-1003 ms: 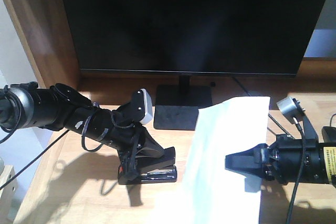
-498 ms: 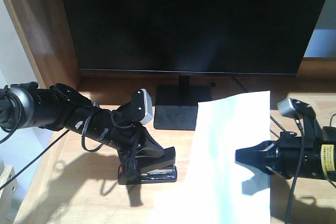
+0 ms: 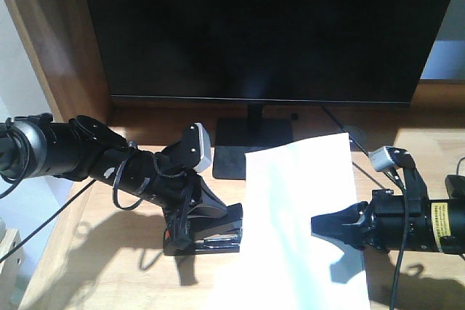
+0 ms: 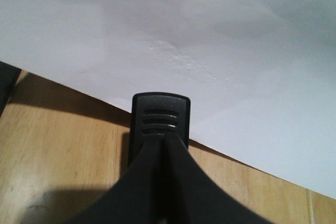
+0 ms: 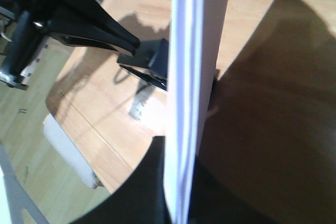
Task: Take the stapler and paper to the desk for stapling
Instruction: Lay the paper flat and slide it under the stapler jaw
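The black stapler (image 3: 214,239) lies on the light wood desk (image 3: 94,266), left of centre, and my left gripper (image 3: 195,217) is shut on it from the left. In the left wrist view the fingers meet on the stapler's ribbed end (image 4: 160,119), with the white paper (image 4: 199,51) just beyond. My right gripper (image 3: 321,226) is shut on the paper (image 3: 290,201) and holds it tilted above the desk, its left edge close to the stapler. The right wrist view shows the paper (image 5: 185,103) edge-on between the jaws, with the stapler (image 5: 152,65) behind it.
A large black monitor (image 3: 261,27) fills the back, its stand (image 3: 247,143) just behind the stapler and paper. A wooden side panel (image 3: 62,49) rises at the left. Cables (image 3: 349,134) lie by the stand. The desk's edge (image 5: 100,145) drops to the floor.
My right gripper has carried the paper left, so its left edge now lies nearer the stapler. The left arm and the stapler have not moved.
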Tool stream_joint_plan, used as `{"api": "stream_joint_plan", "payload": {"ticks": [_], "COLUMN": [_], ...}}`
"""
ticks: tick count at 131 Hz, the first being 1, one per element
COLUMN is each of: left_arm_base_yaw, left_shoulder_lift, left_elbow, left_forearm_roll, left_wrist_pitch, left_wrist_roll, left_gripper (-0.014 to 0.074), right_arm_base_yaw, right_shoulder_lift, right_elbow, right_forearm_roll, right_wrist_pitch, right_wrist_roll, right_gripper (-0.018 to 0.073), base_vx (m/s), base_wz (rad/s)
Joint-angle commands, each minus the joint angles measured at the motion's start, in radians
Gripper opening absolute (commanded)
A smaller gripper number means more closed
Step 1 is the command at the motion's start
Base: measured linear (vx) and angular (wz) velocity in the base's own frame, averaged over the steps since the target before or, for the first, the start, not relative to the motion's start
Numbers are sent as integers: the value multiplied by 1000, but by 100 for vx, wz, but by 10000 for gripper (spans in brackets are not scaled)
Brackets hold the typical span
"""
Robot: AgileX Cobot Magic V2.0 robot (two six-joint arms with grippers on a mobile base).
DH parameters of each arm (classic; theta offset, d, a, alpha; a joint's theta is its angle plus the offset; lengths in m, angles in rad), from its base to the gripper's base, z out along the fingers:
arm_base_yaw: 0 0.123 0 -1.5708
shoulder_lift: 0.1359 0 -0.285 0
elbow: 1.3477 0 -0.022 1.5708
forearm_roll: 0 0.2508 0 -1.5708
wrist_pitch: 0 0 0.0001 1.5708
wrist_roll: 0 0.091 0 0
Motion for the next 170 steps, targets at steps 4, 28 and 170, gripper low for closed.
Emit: {"api": "stream_joint_plan", "payload": {"ticks": [4, 28, 170], "left_arm_base_yaw": [-4, -4, -4], "left_shoulder_lift": [-45, -45, -45], "left_elbow": [-25, -25, -25], "left_forearm_roll": [-49, -49, -49], "left_wrist_pitch": [32, 32, 31], "left_wrist_roll": [0, 0, 0], "left_gripper": [-6, -6, -6], "right_arm_base_yaw": [-1, -1, 23], "right_shoulder_lift": [-23, 14, 373], "right_elbow": [-21, -21, -57], "right_forearm_roll": [52, 69, 330], "right_wrist_pitch": [-45, -47, -208], "right_wrist_roll": [-26, -23, -96], "right_gripper": [-3, -3, -3], "base_vx": [0, 0, 0], "base_wz": [0, 0, 0]}}
